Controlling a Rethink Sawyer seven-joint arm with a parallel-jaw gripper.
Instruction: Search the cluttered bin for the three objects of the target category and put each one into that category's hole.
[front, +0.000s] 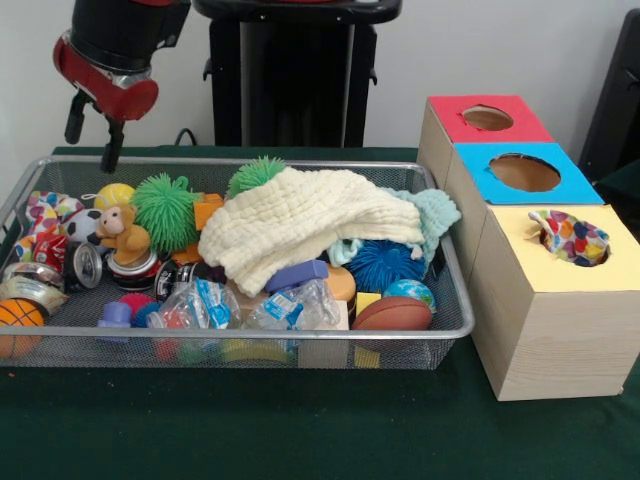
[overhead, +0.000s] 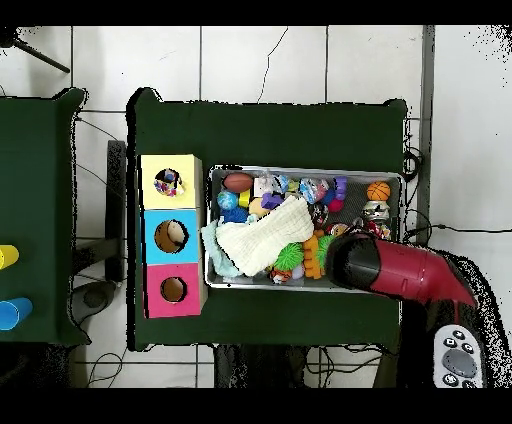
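A wire-mesh bin (front: 250, 340) holds a jumble of toys and cloths. On top of the pile lies a cream cloth (front: 300, 225), with a pale teal cloth (front: 435, 212) at its right end. A multi-coloured cloth (front: 48, 210) is at the bin's left end. Another multi-coloured cloth (front: 570, 238) sits stuffed in the hole of the yellow box (front: 520, 270). My gripper (front: 93, 135) hangs open and empty above the bin's far left corner. In the overhead view the arm (overhead: 385, 268) covers the gripper.
A blue-topped box (front: 480, 160) and a red-topped box (front: 445, 115) stand behind the yellow one, their holes empty. The bin also holds green spiky balls (front: 165, 210), a teddy bear (front: 125, 232), cans (front: 85, 265), a basketball (front: 18, 315), a football (front: 392, 314) and plastic bags (front: 290, 305).
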